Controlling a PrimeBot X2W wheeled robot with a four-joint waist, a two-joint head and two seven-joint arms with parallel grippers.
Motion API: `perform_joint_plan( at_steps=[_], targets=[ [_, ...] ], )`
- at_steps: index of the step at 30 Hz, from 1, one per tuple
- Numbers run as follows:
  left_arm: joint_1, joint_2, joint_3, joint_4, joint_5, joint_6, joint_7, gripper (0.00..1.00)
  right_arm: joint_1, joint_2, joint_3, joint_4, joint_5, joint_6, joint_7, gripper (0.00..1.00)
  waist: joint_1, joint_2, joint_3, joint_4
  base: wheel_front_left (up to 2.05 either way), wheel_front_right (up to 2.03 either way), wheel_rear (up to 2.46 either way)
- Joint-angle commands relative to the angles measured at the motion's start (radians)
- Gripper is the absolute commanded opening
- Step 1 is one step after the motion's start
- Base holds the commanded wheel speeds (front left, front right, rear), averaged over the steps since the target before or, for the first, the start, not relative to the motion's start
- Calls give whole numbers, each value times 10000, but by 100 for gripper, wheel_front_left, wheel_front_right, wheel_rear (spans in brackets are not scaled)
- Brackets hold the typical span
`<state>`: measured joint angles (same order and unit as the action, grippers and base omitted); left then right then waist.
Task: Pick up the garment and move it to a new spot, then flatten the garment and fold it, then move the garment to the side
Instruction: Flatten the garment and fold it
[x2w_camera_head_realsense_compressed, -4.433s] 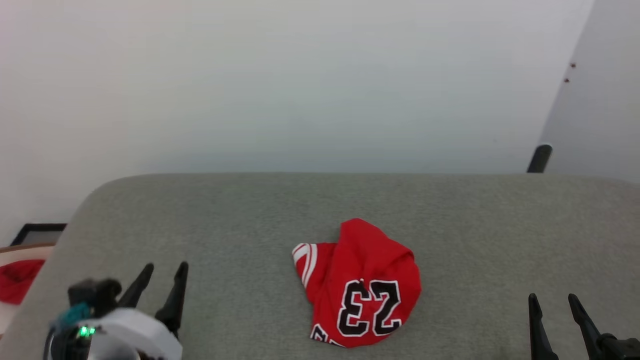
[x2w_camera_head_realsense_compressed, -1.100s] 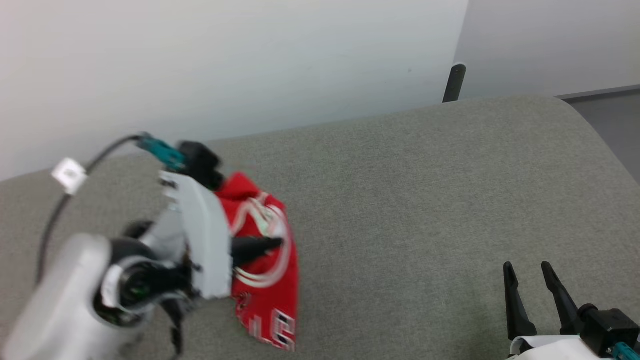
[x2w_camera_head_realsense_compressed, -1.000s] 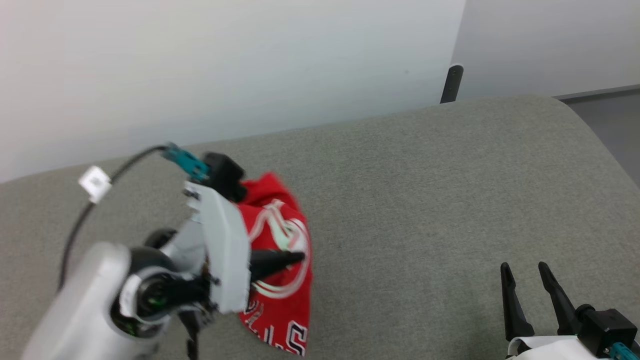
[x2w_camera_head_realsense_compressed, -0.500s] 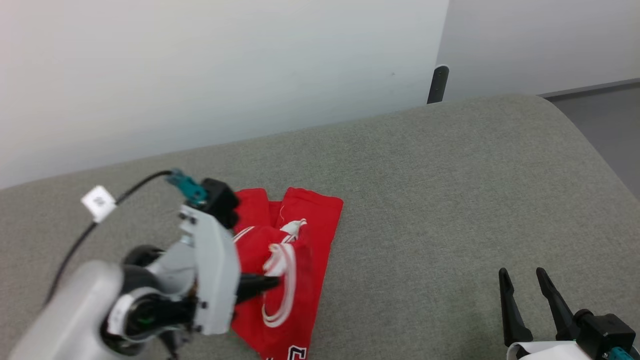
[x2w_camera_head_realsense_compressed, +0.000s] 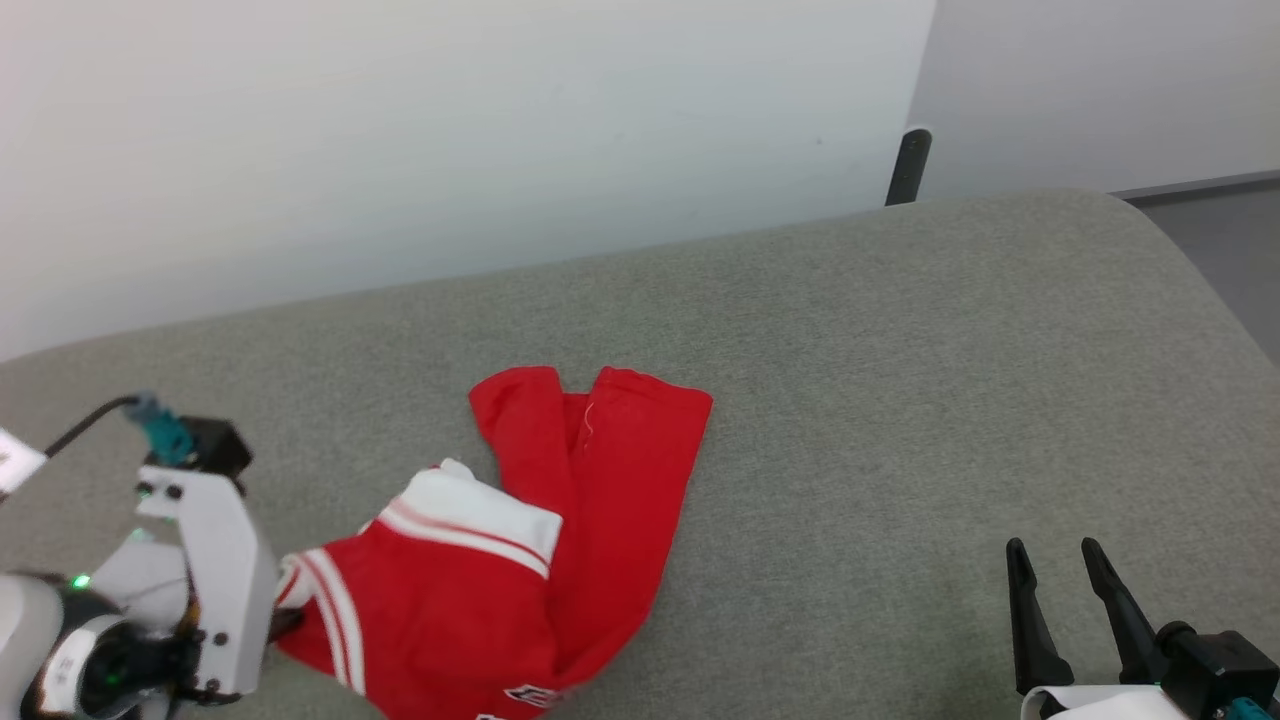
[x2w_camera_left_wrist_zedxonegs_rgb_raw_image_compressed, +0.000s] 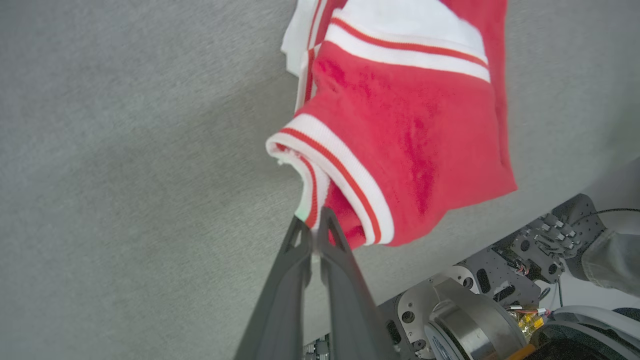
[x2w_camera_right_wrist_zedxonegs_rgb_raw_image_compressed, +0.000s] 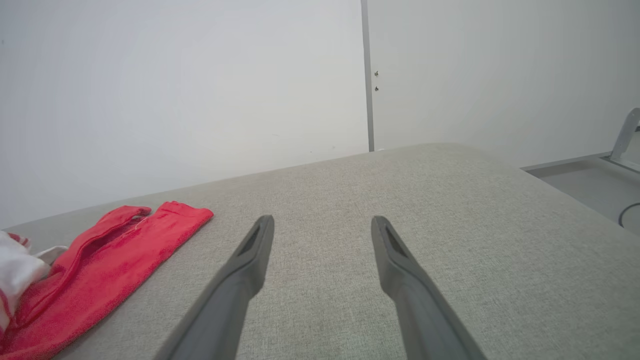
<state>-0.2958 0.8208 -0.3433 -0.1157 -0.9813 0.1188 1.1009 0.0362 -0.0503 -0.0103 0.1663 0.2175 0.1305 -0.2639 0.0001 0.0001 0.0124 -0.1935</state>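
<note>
The garment, a bright red jersey with a white sleeve and red-and-white striped trim, lies partly spread on the grey table, its far end reaching up the head view. My left gripper is shut on the garment's striped trim, which the left wrist view shows pinched between the dark fingers. In the head view that gripper sits at the lower left, at the garment's near-left edge. At the lower right my right gripper stands open above bare table, well apart from the garment; its fingers are spread wide.
The grey fabric table top curves down at its right end. A white wall runs behind it, with a dark post at the far edge. Parts of my own base show below the table's near edge.
My left arm has pulled back toward the lower left with the garment's trim in it, dragging the jersey out longer and flatter across the table. The right gripper stays where it was.
</note>
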Motion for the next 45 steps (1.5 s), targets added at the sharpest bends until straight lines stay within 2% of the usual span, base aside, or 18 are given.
perform_joint_plan(
  at_steps=[1,3,7,9,10,12,13,21,24,32,39,45],
  targets=[
    [146,14,66,141,52,99,-73,0,19,0,-4,-1,-19,5,-9,100,-1,-1,39,86,0,0,0],
    [404,200,17,475,241,82,-175,0,-41,3,22,9,-52,5,-9,100,-1,-1,65,152,0,0,0],
    [757,16,-39,1163,198,133,-416,0,-115,3,14,26,-87,5,-9,100,-1,-1,84,297,0,0,0],
    [838,-139,-42,1488,164,82,-641,30,-142,3,23,36,-98,5,-9,100,-1,-1,80,370,0,0,0],
    [843,-194,-38,1627,223,38,-792,39,-145,2,44,42,-114,5,-9,100,-1,-1,71,402,0,0,0],
    [831,-388,-21,1880,240,-28,-1097,82,-126,2,53,66,-167,5,-9,100,-1,-1,6,487,0,0,0],
    [812,-440,-9,1979,274,-70,-1231,100,-119,2,71,79,-198,5,-9,100,-1,-1,-35,521,0,0,0],
    [544,-566,-26,2224,460,-267,-1706,100,-10,2,209,70,-341,5,-9,100,-1,-1,-547,1034,0,0,0],
    [449,-629,-10,2173,724,-393,-2225,100,27,2,276,158,-383,5,-9,100,-1,-1,-759,1332,0,0,0],
    [438,-1382,93,2466,1778,-964,-5396,100,-218,5,637,407,-381,5,45,100,-1,-1,-1182,2239,0,0,0],
    [680,-2060,168,3127,2691,-1133,-8289,100,-517,-61,928,634,-310,5,433,100,-1,-1,-1453,3053,0,0,0],
    [920,-2473,152,3717,3188,-1204,-10127,100,-632,-171,1013,746,-202,5,665,100,-1,-1,-1612,3720,0,0,0]
  ],
)
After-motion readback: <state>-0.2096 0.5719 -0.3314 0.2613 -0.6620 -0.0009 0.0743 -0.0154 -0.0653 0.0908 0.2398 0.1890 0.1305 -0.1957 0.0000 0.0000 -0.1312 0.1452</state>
